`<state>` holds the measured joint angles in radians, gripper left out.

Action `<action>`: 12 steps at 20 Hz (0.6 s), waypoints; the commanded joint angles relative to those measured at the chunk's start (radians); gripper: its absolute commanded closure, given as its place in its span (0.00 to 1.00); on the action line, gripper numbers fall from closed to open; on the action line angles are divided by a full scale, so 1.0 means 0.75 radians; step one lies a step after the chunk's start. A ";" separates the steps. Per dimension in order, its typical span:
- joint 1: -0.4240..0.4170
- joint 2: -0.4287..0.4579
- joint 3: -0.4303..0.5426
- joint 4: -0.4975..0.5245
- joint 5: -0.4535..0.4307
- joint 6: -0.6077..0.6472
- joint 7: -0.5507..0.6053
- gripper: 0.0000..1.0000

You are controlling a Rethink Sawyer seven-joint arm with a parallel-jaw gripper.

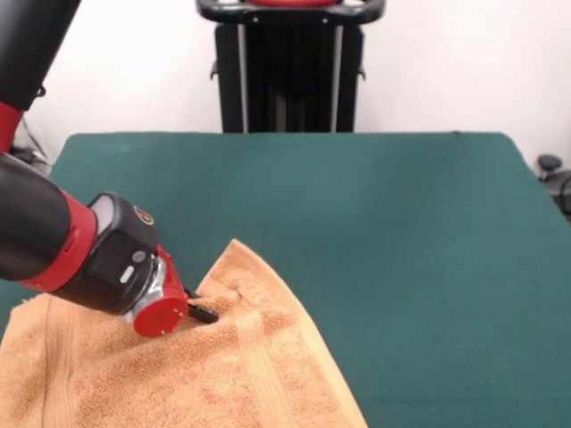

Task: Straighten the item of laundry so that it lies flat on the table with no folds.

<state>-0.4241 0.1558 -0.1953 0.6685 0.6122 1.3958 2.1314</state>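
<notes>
The orange-tan terry towel (205,374) lies at the near left of the dark green table (384,223), running off the picture's bottom edge. A woven band stripe runs down its right part. Its far corner rises in a peak with a crease just below it. My gripper (207,313) comes in from the left on the red and black arm and presses into the towel just below that peak. Only a small black tip shows against the cloth, so I cannot see how it stands. The arm hides part of the towel's left side.
The robot's black pedestal (290,67) stands at the far edge of the table. The arm's upper link (31,45) crosses the top left corner. A dark object (553,174) sits off the table's right edge.
</notes>
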 commanded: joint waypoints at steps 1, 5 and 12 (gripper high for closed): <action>0.127 0.337 0.043 0.043 -0.088 -0.557 0.339 1.00; 0.130 0.358 0.042 0.007 -0.081 -0.522 0.345 1.00; 0.122 0.386 0.027 -0.036 -0.076 -0.447 0.375 1.00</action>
<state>-0.4045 0.1824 -0.2225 0.5983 0.6012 1.4194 2.1314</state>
